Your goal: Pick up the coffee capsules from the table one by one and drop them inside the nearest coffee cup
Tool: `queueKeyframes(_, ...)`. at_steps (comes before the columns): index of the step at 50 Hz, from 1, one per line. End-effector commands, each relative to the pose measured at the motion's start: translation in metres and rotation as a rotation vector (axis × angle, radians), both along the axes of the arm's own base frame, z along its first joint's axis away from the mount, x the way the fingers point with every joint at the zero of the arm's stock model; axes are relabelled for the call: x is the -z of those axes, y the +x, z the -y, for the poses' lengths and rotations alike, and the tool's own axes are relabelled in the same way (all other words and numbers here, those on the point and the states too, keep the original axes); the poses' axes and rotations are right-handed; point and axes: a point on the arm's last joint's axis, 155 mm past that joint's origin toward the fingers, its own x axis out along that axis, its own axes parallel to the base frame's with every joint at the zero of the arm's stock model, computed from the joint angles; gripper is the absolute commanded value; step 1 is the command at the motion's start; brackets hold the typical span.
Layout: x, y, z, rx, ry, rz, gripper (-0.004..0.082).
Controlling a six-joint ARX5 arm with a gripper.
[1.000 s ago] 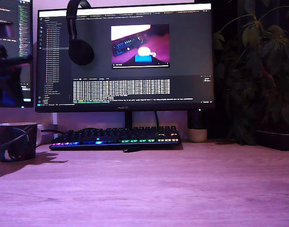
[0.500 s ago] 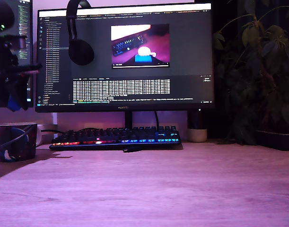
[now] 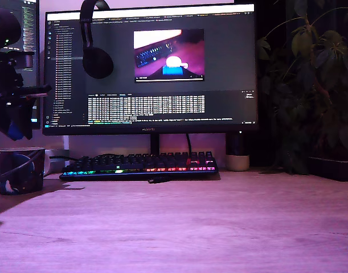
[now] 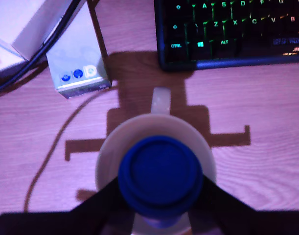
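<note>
Step in hand: we judge this to be the drop stage, with one capsule (image 4: 160, 176) carried above the cup (image 4: 154, 132).
Tool: our tool (image 4: 159, 196) is closed on the blue capsule; in the wrist view the two dark fingers (image 4: 98, 203) press it from either side.
Capsule: it hangs clear of the surface (image 3: 191, 227), directly over the cup's pale mouth, covering most of the opening as the wrist view shows it. In the exterior view we see only a small blue patch (image 3: 14, 132) under the dark arm at that view's left edge.
Cup: it stands on the surface at the exterior view's left (image 3: 19, 169), near the keyboard (image 3: 139, 165); its handle (image 4: 160, 100) points toward the keyboard.
Nearby: a small box (image 4: 77, 58) and a cable (image 4: 46, 147) lie beside the cup, apart from it.
Next move: we think the fingers need only part so the capsule falls inside; it looks well centred, so little sideways correction seems needed.
Risk: the capsule could strike the rim if the release is uneven.
Other capsules: we see none on the surface in either view.
</note>
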Motion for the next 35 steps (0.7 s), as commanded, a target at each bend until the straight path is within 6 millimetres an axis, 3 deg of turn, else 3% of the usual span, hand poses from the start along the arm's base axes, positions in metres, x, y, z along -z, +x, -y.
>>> queueKeyframes(1,0.005,0.006,-0.001,-0.005,-0.002,0.004,0.0203)
queueKeyframes(35,0.012,-0.005,-0.002,-0.005,-0.001,-0.048,0.0203)
